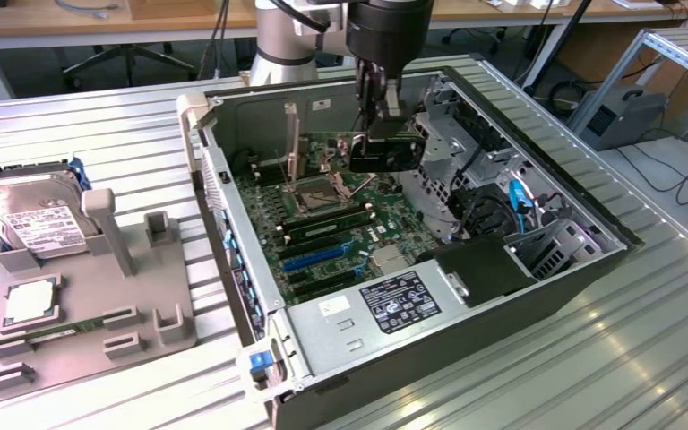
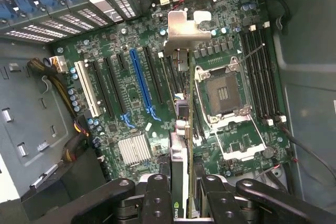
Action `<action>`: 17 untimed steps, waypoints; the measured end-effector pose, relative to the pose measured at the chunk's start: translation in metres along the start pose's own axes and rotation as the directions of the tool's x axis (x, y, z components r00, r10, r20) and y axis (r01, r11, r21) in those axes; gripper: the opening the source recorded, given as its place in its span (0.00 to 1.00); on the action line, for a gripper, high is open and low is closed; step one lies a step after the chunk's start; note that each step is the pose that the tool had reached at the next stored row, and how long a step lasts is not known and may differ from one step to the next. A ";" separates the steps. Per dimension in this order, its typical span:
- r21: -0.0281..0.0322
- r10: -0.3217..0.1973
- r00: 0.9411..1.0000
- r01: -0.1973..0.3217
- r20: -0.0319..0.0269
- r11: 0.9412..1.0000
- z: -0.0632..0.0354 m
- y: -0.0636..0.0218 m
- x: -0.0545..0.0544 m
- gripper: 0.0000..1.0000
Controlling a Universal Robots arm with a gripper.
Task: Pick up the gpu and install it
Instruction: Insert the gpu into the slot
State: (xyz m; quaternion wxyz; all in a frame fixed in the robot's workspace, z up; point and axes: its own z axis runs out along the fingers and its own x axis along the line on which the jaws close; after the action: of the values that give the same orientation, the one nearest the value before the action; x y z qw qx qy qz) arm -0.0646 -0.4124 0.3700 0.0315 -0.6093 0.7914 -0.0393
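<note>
My gripper (image 1: 382, 121) hangs inside the open computer case (image 1: 230, 269), above the motherboard (image 1: 320, 228). It is shut on the gpu (image 1: 382, 154), a dark card with a black fan that is held on edge above the board. In the wrist view the gpu (image 2: 180, 156) runs edge-on away from between the two black fingers (image 2: 157, 198) of the gripper (image 2: 184, 205). Its silver end bracket (image 2: 184, 30) points toward the rear slot openings. The card hovers over the black expansion slots between the blue slot (image 2: 142, 82) and the open processor socket (image 2: 223, 93), apart from the board.
A grey parts holder (image 1: 93, 305) at the exterior view's left carries a silver hard drive (image 1: 33, 219), a processor chip (image 1: 30, 300) and a green memory stick (image 1: 64, 330). Inside the case are the power supply (image 1: 398, 300), a drive cage (image 1: 440, 152) and cables (image 1: 518, 202).
</note>
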 end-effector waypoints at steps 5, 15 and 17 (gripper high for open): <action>0.000 -0.021 1.000 0.021 0.002 1.000 0.0000 0.0000 0.000 0.27; 0.000 -0.074 0.997 0.074 0.006 0.997 0.0001 0.0000 0.000 0.27; 0.001 -0.083 0.997 0.083 0.006 0.997 0.0001 0.0000 0.000 0.27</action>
State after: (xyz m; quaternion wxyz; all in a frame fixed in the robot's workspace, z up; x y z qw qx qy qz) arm -0.0646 -0.4124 0.3699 0.0325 -0.6418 0.7652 -0.0388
